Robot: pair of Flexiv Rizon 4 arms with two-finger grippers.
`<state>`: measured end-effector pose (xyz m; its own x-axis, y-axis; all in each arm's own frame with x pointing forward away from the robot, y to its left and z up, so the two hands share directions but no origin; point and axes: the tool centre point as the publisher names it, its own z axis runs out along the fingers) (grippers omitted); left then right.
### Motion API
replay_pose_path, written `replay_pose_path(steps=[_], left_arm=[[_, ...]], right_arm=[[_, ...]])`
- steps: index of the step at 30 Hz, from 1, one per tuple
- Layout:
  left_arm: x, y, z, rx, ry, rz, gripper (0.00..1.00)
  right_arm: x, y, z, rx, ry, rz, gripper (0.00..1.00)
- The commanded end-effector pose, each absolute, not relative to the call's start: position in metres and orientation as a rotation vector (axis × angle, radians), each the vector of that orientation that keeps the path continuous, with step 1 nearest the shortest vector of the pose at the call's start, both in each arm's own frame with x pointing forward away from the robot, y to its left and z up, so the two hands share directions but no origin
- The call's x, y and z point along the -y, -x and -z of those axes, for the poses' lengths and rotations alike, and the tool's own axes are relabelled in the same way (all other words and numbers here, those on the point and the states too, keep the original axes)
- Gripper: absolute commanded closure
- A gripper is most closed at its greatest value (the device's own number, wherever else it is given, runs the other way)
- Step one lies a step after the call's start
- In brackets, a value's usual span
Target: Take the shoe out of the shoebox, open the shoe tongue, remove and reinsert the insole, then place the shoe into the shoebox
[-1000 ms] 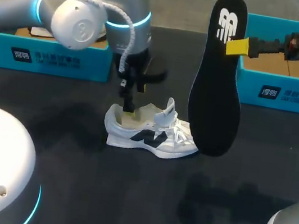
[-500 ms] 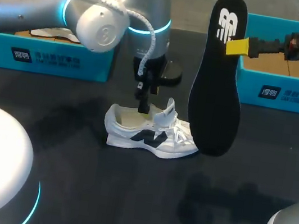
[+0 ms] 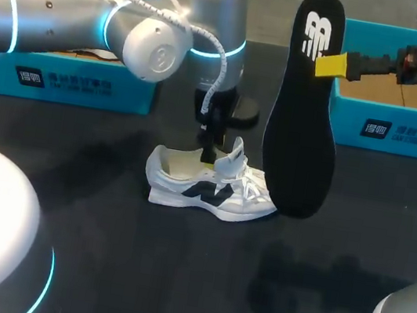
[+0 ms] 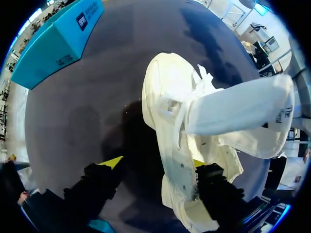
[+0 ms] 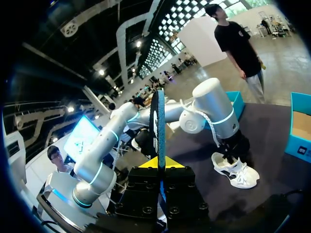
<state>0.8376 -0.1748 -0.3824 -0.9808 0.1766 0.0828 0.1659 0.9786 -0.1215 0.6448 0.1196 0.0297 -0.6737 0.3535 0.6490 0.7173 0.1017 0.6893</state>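
The shoe (image 3: 207, 188) sits on the table (image 3: 173, 278) with its tongue (image 3: 232, 160) raised. The left gripper (image 3: 209, 155) hangs at the shoe's opening, fingers wide and holding nothing. The right gripper (image 3: 332, 65) pinches the insole (image 3: 301, 131) near its heel end, upright beside the shoe. The insole looks light and bendy, best fed in toe first; the soft shoe is best steadied at the heel collar

The left arm (image 3: 56, 13) is silver-grey tubes and rounded joints with glowing cyan rings, a white braided cable (image 3: 222, 50) alongside. The right gripper (image 5: 159, 162) is black bolted blocks, yellow-tipped
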Motion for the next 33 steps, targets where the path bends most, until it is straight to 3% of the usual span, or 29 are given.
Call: replay_pose_path(steps=[1,2,11,33], left_arm=[[0.174,-0.835,0.386,3.028,0.269,-0.194,0.93],[0.173,-0.834,0.386,3.027,0.269,-0.195,1.00],[0.171,-0.825,0.380,3.012,0.346,-0.217,1.00],[0.171,-0.818,0.331,2.260,1.503,0.021,1.00]], right_arm=[[-0.123,-0.648,-0.030,2.067,1.055,1.589,1.00],[-0.123,-0.648,-0.030,2.067,1.055,1.589,1.00],[-0.123,-0.648,-0.030,2.067,1.055,1.589,1.00],[-0.123,-0.648,-0.030,2.067,1.055,1.589,1.00]])
